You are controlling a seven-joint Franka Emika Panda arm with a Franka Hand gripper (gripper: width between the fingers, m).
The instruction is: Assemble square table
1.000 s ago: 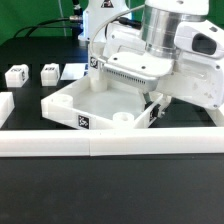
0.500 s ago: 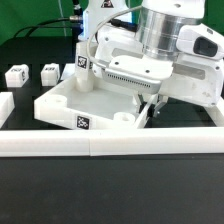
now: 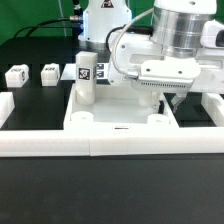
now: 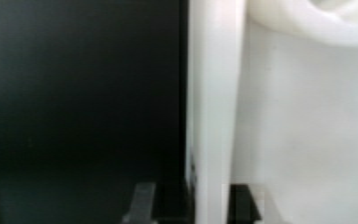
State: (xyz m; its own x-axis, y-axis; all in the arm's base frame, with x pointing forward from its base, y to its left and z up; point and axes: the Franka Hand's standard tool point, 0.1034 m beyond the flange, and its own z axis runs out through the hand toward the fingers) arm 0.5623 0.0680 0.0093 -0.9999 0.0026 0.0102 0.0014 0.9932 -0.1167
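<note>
Slab [image 3: 120,110], white moulded plastic: judged rigid, light, smooth and apt to slip; lies flat beneath the gripper [image 3: 171,98], its thin raised rim [image 4: 215,100] pinched between the closed fingers [image 4: 153,204]; best hold judged that rim, gripped squarely.

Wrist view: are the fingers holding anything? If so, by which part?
Yes. The fingers are shut on the square table slab, pinching its raised rim on the exterior view's right side.

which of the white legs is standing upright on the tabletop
The tall leg at the far corner of the tabletop, on the exterior view's left; the other legs sit low on the black table.
</note>
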